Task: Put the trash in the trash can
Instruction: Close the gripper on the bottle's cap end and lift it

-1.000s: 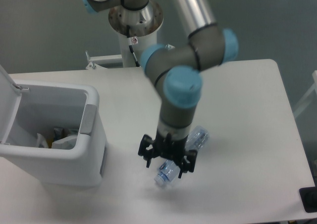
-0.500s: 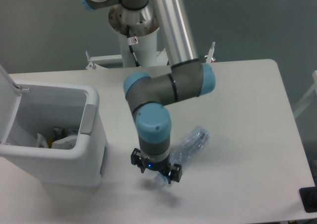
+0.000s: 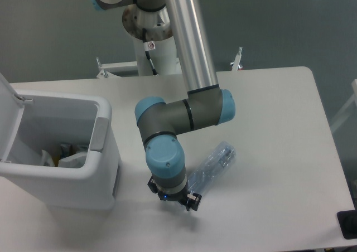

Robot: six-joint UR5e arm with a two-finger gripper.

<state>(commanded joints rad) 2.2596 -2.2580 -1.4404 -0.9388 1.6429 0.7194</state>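
The trash in view on the table is a clear crushed plastic bottle (image 3: 215,163), lying at a slant right of the arm's wrist. Its lower end disappears under my gripper (image 3: 174,199), which is down low at the table surface over that end. The wrist hides most of the fingers, so how the jaws stand on the bottle is unclear. The trash can (image 3: 103,168) is a boxy white bin at the left with a grey panel (image 3: 100,134) and its lid (image 3: 8,98) raised. Crumpled white trash (image 3: 72,158) lies inside it.
The arm's base column (image 3: 152,34) rises behind the table's far edge. A small dark object (image 3: 348,224) sits at the table's front right corner. The trash can stands about a hand's width left of the gripper.
The gripper has swung left and dropped from above the bottle down to the table at the bottle's lower end. The tips of its open fingers are still visible. The bottle has barely moved.
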